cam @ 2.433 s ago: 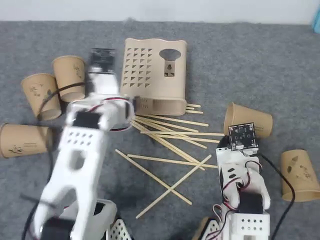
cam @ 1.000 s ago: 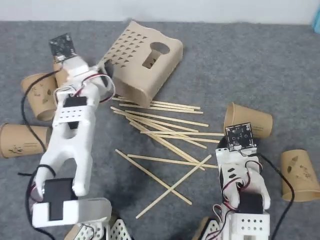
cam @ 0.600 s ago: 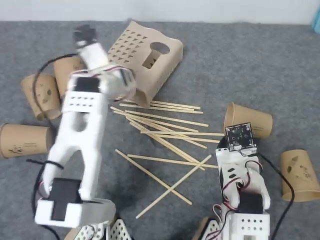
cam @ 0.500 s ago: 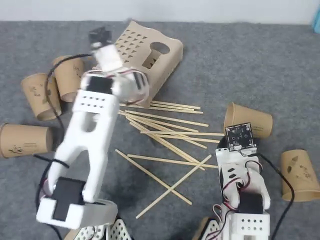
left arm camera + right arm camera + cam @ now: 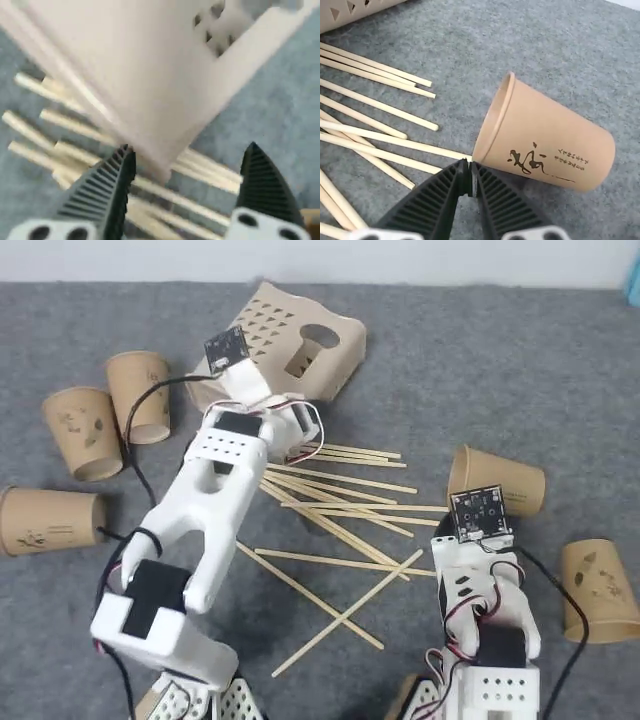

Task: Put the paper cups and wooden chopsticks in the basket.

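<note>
My left end effector (image 5: 189,150) is open, jaws spread wide, with the near corner of the basket (image 5: 150,65) between them. I cannot tell whether either jaw touches it. Under that corner a few of the wooden chopsticks (image 5: 200,167) lie side by side on the grey counter (image 5: 285,100).

From the high view, the basket lies tipped and turned at an angle at the far middle of the counter, its cut-out wall facing up. The chopsticks fan out from beneath its near edge toward the right and toward the near side. Several cross each other in the space between my two arms. My left arm (image 5: 215,500) stretches from the near left corner up to the basket.

My right end effector (image 5: 470,172) is closed, jaws pressed together with nothing between them. Its tips sit just beside the rim of a paper cup (image 5: 545,140) that lies on its side, mouth facing left. I cannot tell whether they touch. My right arm (image 5: 480,580) is folded at the near right.

A second cup (image 5: 600,590) lies farther right. Three more cups (image 5: 83,432) lie on the left, the nearest close beside the basket.
</note>
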`<action>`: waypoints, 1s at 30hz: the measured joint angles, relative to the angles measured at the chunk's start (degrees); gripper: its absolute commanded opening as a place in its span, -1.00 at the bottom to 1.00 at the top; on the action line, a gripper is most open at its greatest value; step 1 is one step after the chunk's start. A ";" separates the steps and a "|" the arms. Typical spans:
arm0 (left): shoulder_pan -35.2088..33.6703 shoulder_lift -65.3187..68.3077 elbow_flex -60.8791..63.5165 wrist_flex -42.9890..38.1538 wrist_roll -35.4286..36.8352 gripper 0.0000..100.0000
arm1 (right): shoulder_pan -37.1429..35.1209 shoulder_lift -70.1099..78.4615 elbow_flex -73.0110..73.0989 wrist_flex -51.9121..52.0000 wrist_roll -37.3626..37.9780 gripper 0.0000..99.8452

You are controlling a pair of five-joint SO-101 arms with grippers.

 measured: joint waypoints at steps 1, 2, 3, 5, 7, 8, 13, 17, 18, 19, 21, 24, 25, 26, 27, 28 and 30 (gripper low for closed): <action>0.00 0.00 0.18 -1.85 0.26 -0.35 | 0.00 0.00 0.00 0.00 0.79 -0.98; 0.00 0.00 0.26 -3.52 0.26 -0.35 | 0.00 0.00 0.00 0.00 1.76 -0.98; 0.00 0.35 0.35 -5.10 0.26 -0.35 | 0.00 0.00 0.00 0.00 2.55 -0.98; -0.09 0.79 0.35 -8.09 0.26 -0.35 | 0.00 0.00 0.00 0.00 3.69 -0.98; -0.18 0.97 0.35 -10.20 0.26 -0.35 | 0.00 0.00 0.00 0.00 4.04 -0.98; -0.26 0.97 0.35 -10.73 0.26 -0.36 | 0.00 0.00 0.00 0.00 4.22 -0.98; -0.26 0.97 1.14 -11.78 0.26 -0.55 | 0.00 0.00 0.00 0.00 4.57 -0.98; -0.26 0.97 3.43 -15.03 -1.14 -1.00 | 0.00 0.00 0.00 0.00 4.75 -0.98; -0.26 0.97 3.87 -15.91 -2.64 -0.96 | 0.00 0.00 0.00 0.00 4.75 -0.98; -0.26 0.97 4.22 -16.62 -4.31 -0.94 | 0.00 0.00 0.00 0.00 4.75 -0.98; -0.09 0.97 4.40 -17.49 -6.68 -0.97 | 0.00 0.00 0.00 0.00 4.75 -0.98; 0.09 0.97 5.63 -18.29 -7.91 -0.98 | 0.00 0.00 0.00 0.00 4.75 -0.98; 0.79 0.97 6.24 -18.37 -7.91 -0.98 | 0.00 0.00 0.00 0.00 4.75 -0.98; 1.58 0.88 7.12 -18.37 -8.79 -0.98 | 0.00 0.00 0.00 0.00 4.75 -0.98; 2.46 0.88 8.35 -18.37 -10.37 -0.98 | 0.00 0.00 0.00 0.00 4.75 -0.98; 3.60 0.18 9.58 -18.37 -12.31 -0.98 | 0.00 0.00 0.00 0.00 4.75 -0.98; 6.42 -2.55 12.84 -18.90 -16.62 -0.98 | 0.00 0.00 0.00 0.00 4.75 -0.98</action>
